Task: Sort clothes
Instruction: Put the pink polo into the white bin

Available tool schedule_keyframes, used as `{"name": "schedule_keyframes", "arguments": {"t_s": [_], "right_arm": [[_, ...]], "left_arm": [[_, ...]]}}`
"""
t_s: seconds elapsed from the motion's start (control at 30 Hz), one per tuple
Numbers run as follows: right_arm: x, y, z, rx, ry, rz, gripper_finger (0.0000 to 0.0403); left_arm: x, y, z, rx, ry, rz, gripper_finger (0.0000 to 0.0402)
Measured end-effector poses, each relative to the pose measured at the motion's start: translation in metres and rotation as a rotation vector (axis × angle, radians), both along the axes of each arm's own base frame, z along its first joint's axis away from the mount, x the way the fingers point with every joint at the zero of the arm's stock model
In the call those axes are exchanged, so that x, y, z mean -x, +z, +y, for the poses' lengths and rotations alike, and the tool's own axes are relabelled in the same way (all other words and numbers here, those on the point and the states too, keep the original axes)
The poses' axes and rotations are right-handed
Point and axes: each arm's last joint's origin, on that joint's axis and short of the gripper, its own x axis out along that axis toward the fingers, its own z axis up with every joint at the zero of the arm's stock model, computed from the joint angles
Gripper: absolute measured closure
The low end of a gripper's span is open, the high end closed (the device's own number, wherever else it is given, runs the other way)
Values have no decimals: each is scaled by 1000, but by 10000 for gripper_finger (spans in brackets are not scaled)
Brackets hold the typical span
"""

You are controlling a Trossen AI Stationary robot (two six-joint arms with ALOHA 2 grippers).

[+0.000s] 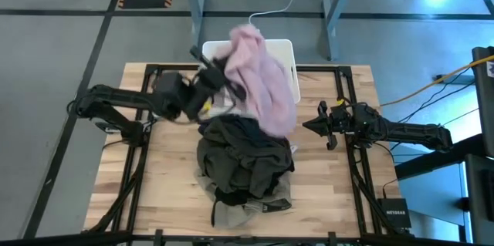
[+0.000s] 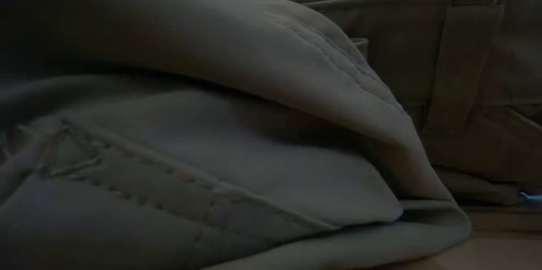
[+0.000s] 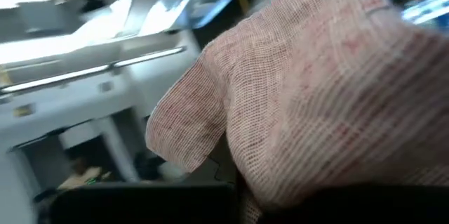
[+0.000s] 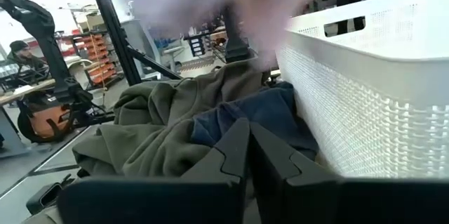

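My left gripper (image 1: 218, 67) is up over the table's far middle, shut on the pale pink shirt (image 1: 261, 76). The shirt hangs in the air in front of the white bin (image 1: 287, 48) and fills much of the left wrist view (image 3: 323, 104). A pile of dark olive and dark blue pieces (image 1: 245, 160) lies on the table's middle and also shows in the right wrist view (image 4: 168, 133). Khaki trousers (image 1: 248, 209) lie under the pile's near edge and fill the low view (image 2: 254, 135). My right gripper (image 1: 309, 126) is shut and empty to the right of the pile. My left gripper holds the pink shirt near its upper end (image 1: 231, 55), coming at it from the table's left. The cloth hides the fingers in the left wrist view, so the kind of hold cannot be told. The shirt is lifted and hangs slack, its lower end (image 1: 279, 123) over the pile.
The white perforated bin (image 4: 365, 83) stands at the table's far edge, close to my right gripper's path. A black frame (image 1: 340, 84) runs around the table top. Bare wood (image 1: 166, 169) shows left and right of the pile.
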Motion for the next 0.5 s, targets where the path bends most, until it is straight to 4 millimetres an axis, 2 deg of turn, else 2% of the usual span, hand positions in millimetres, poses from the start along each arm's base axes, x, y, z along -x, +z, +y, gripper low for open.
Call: {"name": "schedule_keyframes", "arguments": {"t_s": [0.23, 0.4, 0.5], "right_arm": [[0, 0, 0, -13, -9, 1, 379], [0, 0, 0, -13, -18, 3, 379], [0, 0, -1, 4, -19, 3, 379]], "left_arm": [[-2, -8, 53, 63, 165, 11, 381], [-7, -33, 77, 204, 210, 119, 383], [-7, -50, 86, 298, 187, 193, 366]]}}
